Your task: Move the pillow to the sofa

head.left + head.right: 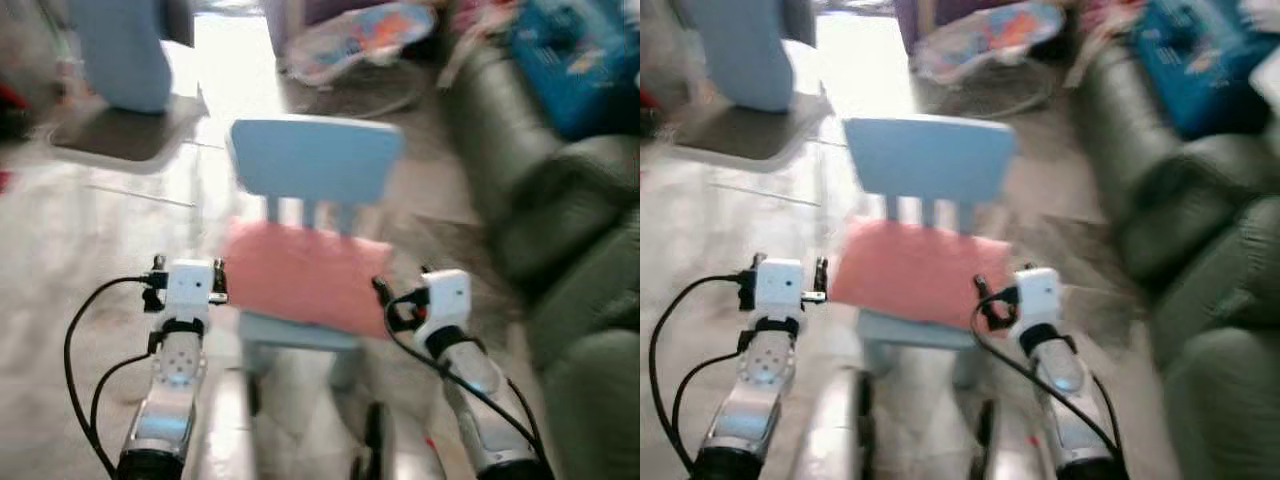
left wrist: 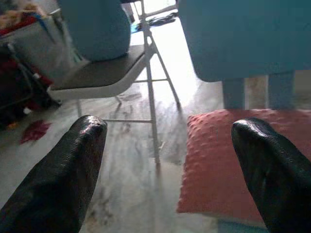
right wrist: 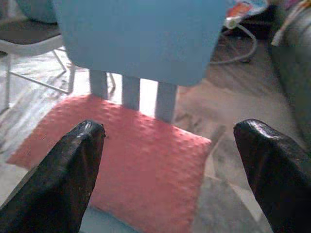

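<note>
Landmark: small blue chair (image 1: pixel 312 160), standing on the pale floor (image 1: pixel 80 240).

To the chair's left, further off: a folding chair with a grey seat (image 1: pixel 125 130), a blue cushion-like shape resting on it.

At the chair's front left corner: left gripper (image 2: pixel 170 160), fingers spread wide, holding nothing. It sits just beside the left edge of the pillow (image 1: pixel 300 275), not touching.

On the chair's seat: the pink pillow, lying flat against the back slats, overhanging the seat on both sides.

At the chair's front right corner: right gripper (image 3: pixel 170 165), fingers likewise wide apart and empty, pointed over the pillow's right half.

To the chair's right: dark green sofa (image 1: pixel 560 230), with a blue item (image 1: pixel 580 60) on its far end.

Assessment: head views are blurred. The approach is still under way; grasp, lift, carry to the sofa and release all remain.
</note>
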`<state>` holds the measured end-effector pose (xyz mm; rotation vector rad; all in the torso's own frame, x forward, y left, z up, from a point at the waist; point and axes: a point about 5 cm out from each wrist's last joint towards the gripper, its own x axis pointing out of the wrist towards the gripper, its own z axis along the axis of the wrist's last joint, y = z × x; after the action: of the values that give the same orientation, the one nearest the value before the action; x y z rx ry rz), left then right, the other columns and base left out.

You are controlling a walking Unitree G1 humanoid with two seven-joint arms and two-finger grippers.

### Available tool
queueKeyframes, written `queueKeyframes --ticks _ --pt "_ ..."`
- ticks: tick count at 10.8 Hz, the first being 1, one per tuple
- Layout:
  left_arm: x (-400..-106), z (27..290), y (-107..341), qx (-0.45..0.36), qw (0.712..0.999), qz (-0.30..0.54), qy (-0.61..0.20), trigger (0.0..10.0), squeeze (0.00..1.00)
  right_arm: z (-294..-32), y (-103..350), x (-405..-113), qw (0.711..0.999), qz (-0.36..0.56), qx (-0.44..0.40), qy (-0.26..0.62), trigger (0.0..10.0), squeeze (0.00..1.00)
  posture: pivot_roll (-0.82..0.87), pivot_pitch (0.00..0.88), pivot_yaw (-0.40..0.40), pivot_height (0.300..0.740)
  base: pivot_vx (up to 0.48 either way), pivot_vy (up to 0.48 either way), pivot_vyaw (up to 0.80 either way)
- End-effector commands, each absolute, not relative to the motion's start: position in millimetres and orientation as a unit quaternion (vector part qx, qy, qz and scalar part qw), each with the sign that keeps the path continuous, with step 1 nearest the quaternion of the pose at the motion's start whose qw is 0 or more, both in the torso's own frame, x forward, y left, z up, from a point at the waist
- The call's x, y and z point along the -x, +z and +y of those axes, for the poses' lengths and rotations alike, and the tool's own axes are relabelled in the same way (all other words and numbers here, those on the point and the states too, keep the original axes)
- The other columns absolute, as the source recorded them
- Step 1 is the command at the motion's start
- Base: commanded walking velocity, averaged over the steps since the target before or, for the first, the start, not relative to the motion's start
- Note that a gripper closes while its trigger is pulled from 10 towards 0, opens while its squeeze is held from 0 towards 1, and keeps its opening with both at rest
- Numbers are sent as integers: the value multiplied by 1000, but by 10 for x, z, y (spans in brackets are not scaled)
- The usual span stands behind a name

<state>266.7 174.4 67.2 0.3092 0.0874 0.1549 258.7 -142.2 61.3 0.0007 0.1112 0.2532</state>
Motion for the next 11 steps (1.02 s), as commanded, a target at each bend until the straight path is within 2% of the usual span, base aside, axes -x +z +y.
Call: queueKeyframes --ticks 1,5,10,11 --pt "-2652 1802 658 -162 982 50 84 10000 0 -1381 623 -2590 990 54 -4 133 10000 0 5 117 -56 614 0 0 0" --pt "-2649 1817 665 -160 982 50 87 10000 0 -1351 632 -2602 989 51 -11 138 10000 0 8 114 -55 540 0 0 0" --pt "-2636 1817 678 -146 985 49 73 10000 0 -1373 631 -2605 989 53 -6 139 10000 0 7 116 -58 540 0 0 0" --pt "-2637 1818 678 -146 986 49 72 10000 0 -1367 633 -2597 989 52 -9 140 10000 529 7 116 -58 540 0 0 0"
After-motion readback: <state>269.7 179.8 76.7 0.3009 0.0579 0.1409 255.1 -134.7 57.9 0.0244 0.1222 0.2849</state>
